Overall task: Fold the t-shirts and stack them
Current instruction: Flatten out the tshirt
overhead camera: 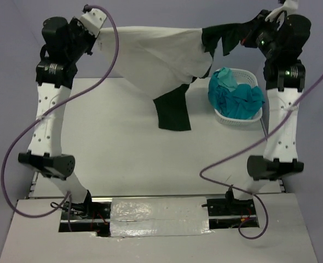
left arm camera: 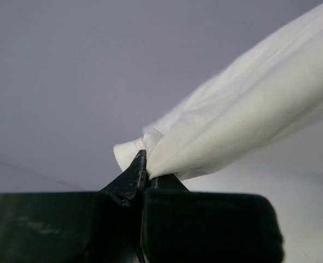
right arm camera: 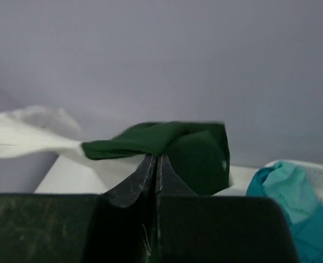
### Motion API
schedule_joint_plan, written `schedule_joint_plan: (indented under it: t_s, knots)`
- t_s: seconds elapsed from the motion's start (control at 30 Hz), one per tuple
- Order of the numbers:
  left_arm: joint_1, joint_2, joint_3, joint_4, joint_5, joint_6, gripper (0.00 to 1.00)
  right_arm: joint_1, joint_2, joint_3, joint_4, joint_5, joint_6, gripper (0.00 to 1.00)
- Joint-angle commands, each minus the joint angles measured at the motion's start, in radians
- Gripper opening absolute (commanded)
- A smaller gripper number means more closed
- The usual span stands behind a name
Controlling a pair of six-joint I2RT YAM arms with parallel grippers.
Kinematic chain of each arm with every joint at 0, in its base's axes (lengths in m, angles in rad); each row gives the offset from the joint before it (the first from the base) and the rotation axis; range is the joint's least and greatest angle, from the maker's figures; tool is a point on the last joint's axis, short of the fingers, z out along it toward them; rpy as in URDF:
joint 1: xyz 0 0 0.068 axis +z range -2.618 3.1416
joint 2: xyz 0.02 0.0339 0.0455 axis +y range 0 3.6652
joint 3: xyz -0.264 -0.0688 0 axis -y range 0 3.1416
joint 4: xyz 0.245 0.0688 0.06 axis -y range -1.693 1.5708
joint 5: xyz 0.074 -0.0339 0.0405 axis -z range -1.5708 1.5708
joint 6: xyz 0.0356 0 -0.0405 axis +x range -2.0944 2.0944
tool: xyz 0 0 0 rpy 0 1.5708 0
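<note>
A white t-shirt (overhead camera: 161, 55) hangs stretched in the air between my two raised grippers, sagging toward the table's far middle. My left gripper (overhead camera: 98, 35) is shut on its white edge (left arm camera: 150, 145). The t-shirt has dark green sleeves, one draping onto the table. Its other sleeve (right arm camera: 172, 139) is pinched in my right gripper (overhead camera: 248, 34), which is shut. A teal t-shirt (overhead camera: 241, 101) and a pale mint one (overhead camera: 224, 76) lie bunched in the basket.
The white lattice laundry basket (overhead camera: 248, 73) stands at the table's far right, just below my right arm. Purple cables loop from both arms over the table sides. The grey table top (overhead camera: 112, 142) spreads under the hanging cloth.
</note>
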Motion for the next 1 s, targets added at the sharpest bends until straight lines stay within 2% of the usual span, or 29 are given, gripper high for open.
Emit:
schedule_joint_plan:
  t_s: [0.0,0.03,0.07,0.13,0.17,0.2,0.23,0.27,0.3,0.33,0.37,0.43,0.47,0.5,0.53,0.57,0.6,0.63,0.67,0.77,0.83,0.87,0.9,0.93,0.97]
  knots:
    - [-0.023,-0.141,-0.172,-0.041,0.042,0.135,0.00,0.093,-0.217,-0.223,0.080,0.022,-0.121,0.00]
    - [-0.023,-0.162,-0.205,-0.070,0.048,0.158,0.00,0.124,-0.257,-0.281,0.066,0.074,-0.156,0.00]
    - [-0.021,-0.190,-0.237,-0.099,0.045,0.170,0.00,0.213,-0.297,-0.405,0.029,0.108,-0.189,0.00]
    - [-0.014,-0.274,-0.379,-0.176,0.042,0.222,0.00,0.302,-0.421,-0.559,0.002,0.199,-0.239,0.00]
    - [-0.007,-0.343,-0.435,-0.214,0.040,0.241,0.00,0.383,-0.517,-0.734,-0.002,0.220,-0.233,0.00]
    - [0.000,-0.382,-0.566,-0.232,0.045,0.280,0.00,0.419,-0.567,-0.833,-0.002,0.248,-0.215,0.00]
    - [0.017,-0.415,-0.634,-0.257,0.051,0.307,0.00,0.452,-0.620,-1.028,0.003,0.301,-0.144,0.00]
    - [0.022,-0.455,-0.701,-0.283,0.055,0.334,0.00,0.520,-0.671,-1.123,0.008,0.317,-0.103,0.00]
    - [0.028,-0.524,-0.845,-0.327,0.040,0.377,0.00,0.552,-0.760,-1.224,0.011,0.322,-0.059,0.00]
    - [0.032,-0.555,-0.925,-0.347,0.028,0.394,0.00,0.586,-0.794,-1.397,0.006,0.322,0.058,0.00]
    - [0.034,-0.618,-1.083,-0.366,0.019,0.414,0.00,0.658,-0.823,-1.474,0.008,0.322,0.123,0.00]
    - [0.036,-0.682,-1.241,-0.371,-0.001,0.454,0.00,0.756,-0.876,-1.693,0.064,0.322,0.249,0.00]
    - [0.034,-0.740,-1.385,-0.358,-0.009,0.463,0.01,0.811,-0.877,-1.742,0.101,0.322,0.347,0.03]
    - [0.036,-0.768,-1.447,-0.322,-0.030,0.480,0.05,0.920,-0.851,-1.783,0.170,0.319,0.377,0.34]
    - [0.036,-0.791,-1.504,-0.305,-0.033,0.489,0.13,0.965,-0.822,-1.815,0.193,0.317,0.395,0.52]
    - [0.036,-0.830,-1.591,-0.288,-0.038,0.497,0.38,0.997,-0.784,-1.811,0.198,0.313,0.406,0.66]
    - [0.036,-0.847,-1.625,-0.276,-0.061,0.503,0.58,1.020,-0.744,-1.797,0.172,0.302,0.399,0.88]
    - [0.036,-0.857,-1.653,-0.262,-0.075,0.502,0.83,1.019,-0.681,-1.755,0.140,0.302,0.391,0.93]
    - [0.034,-0.873,-1.670,-0.271,-0.075,0.491,0.99,1.020,-0.669,-1.735,0.103,0.329,0.383,0.99]
    - [0.060,-0.881,-1.609,-0.332,-0.122,0.413,0.99,0.976,-0.719,-1.672,-0.049,0.417,0.409,1.00]
    - [0.103,-0.871,-1.522,-0.395,-0.089,0.367,0.99,0.906,-0.789,-1.658,-0.104,0.415,0.434,1.00]
    - [0.158,-0.862,-1.492,-0.415,-0.087,0.347,0.98,0.854,-0.811,-1.650,-0.126,0.373,0.443,1.00]
    - [0.173,-0.847,-1.468,-0.436,-0.066,0.328,0.93,0.727,-0.829,-1.648,-0.123,0.337,0.432,1.00]
    - [0.180,-0.807,-1.424,-0.487,-0.061,0.287,0.78,0.667,-0.834,-1.644,-0.120,0.317,0.417,0.97]
    - [0.175,-0.787,-1.402,-0.507,-0.067,0.276,0.71,0.613,-0.821,-1.635,-0.118,0.287,0.367,0.95]
